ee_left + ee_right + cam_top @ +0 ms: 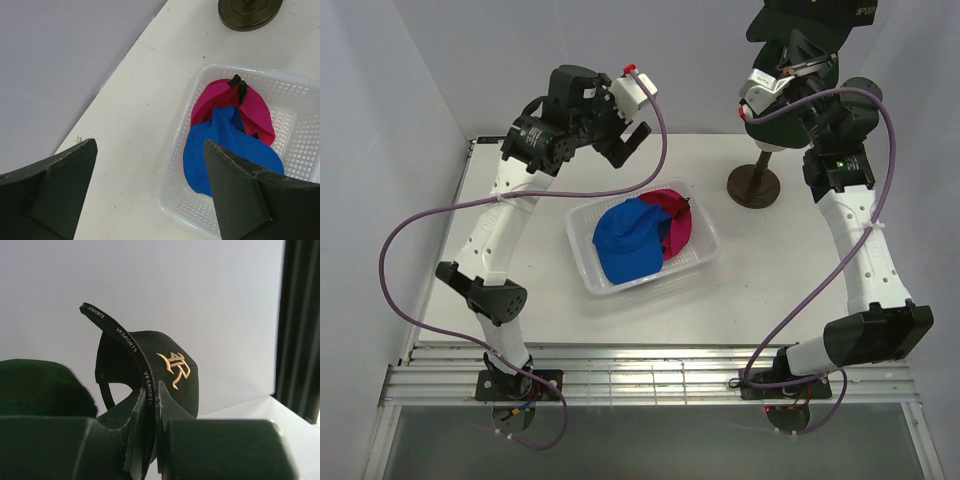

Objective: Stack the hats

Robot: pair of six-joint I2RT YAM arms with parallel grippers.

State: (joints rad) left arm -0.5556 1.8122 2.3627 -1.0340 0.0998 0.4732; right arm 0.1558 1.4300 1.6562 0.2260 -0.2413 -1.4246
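A blue cap [625, 243] lies over a magenta-red cap [678, 215] in the clear plastic tray [578, 250]. Both show in the left wrist view, blue [220, 145] and magenta-red [225, 97]. My left gripper [630, 140] is open and empty, raised above the table near the tray [172, 200]. My right gripper [149, 390] is shut on the brim of a black cap [175, 375] with gold embroidery and holds it high at the far right [810, 20]. A dark green cap [40, 387] sits close to its left. The mannequin head is mostly hidden.
The brown round stand base [753, 185] stands right of the tray, and shows at the top of the left wrist view [250, 10]. Grey walls enclose the table on the left and at the back. A slatted rail runs along the near edge.
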